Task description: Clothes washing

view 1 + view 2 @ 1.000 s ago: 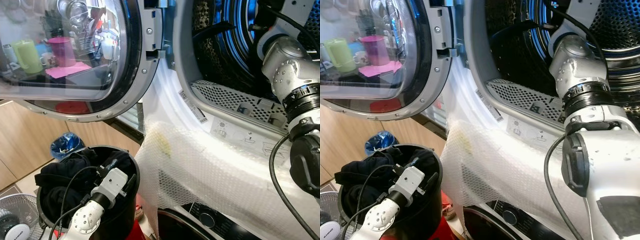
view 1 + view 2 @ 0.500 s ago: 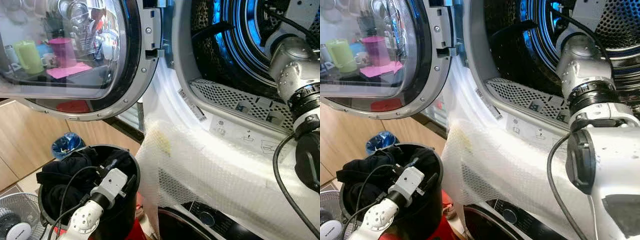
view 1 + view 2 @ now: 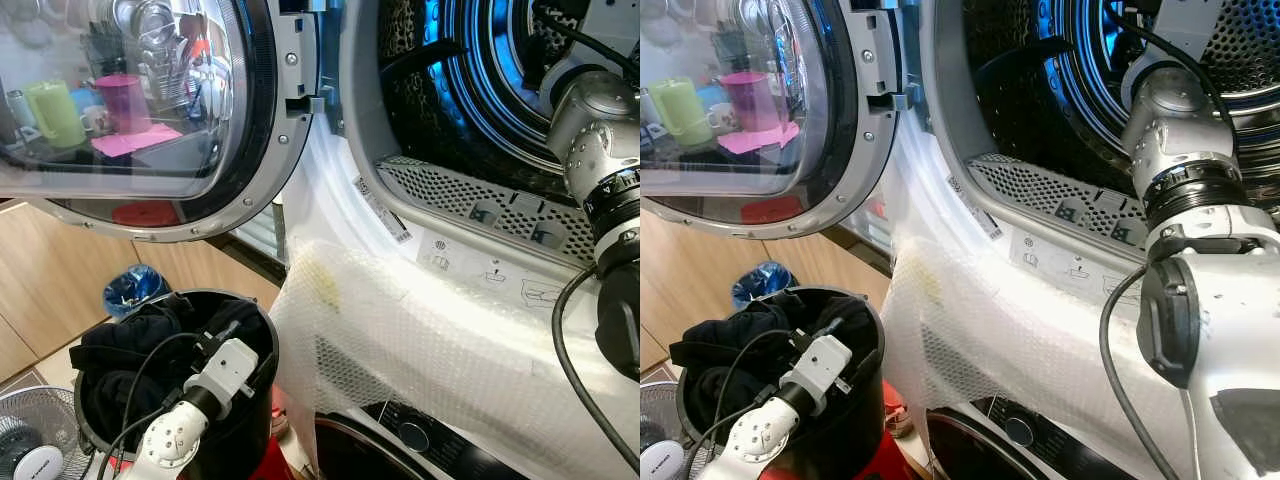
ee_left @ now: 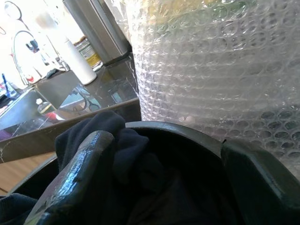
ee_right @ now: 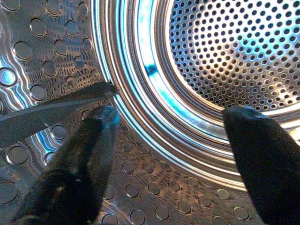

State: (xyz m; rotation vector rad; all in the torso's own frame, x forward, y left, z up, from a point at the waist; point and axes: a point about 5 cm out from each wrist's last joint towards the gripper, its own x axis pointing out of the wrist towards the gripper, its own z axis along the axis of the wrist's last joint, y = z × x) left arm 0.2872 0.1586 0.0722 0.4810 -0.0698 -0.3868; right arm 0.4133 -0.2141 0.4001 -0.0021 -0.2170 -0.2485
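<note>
Head views, washer: front-loading washing machine (image 3: pixel 470 250) at right, its round glass door (image 3: pixel 150 110) swung open to the left; the glass shows a green jug and a pink cup behind it.
Head views, drum: perforated steel drum (image 3: pixel 1080 60) lit blue, behind a grey perforated lip.
Head views, wrap: sheet of clear bubble wrap (image 3: pixel 420 350) draped over the machine's front below the opening.
Head views, bin: round black laundry bin (image 3: pixel 245 415) on the floor, near left, just beside the wrap.
Head views, clothes: dark crumpled clothes (image 3: pixel 125 350) fill the bin and bulge over its left rim.
Head views, left arm: white forearm and white wrist camera reach into the bin from the near side; left gripper (image 3: pixel 222 333) sits low among the clothes.
Head views, right arm: silver arm (image 3: pixel 1180 150) reaches up through the opening into the drum; its fingers are out of sight here.
Head views, other: white fan (image 3: pixel 25 440) at the near left corner; blue bag (image 3: pixel 130 290) on the floor beyond the bin.
Left wrist view: two black fingers (image 4: pixel 79 173) stand apart over the dark clothes, nothing clamped; bin rim and bubble wrap just beyond.
Right wrist view: right gripper (image 5: pixel 171 126) inside the drum, fingers (image 5: pixel 89 154) spread wide and empty; grey drum paddle (image 5: pixel 51 110) beside one fingertip.
</note>
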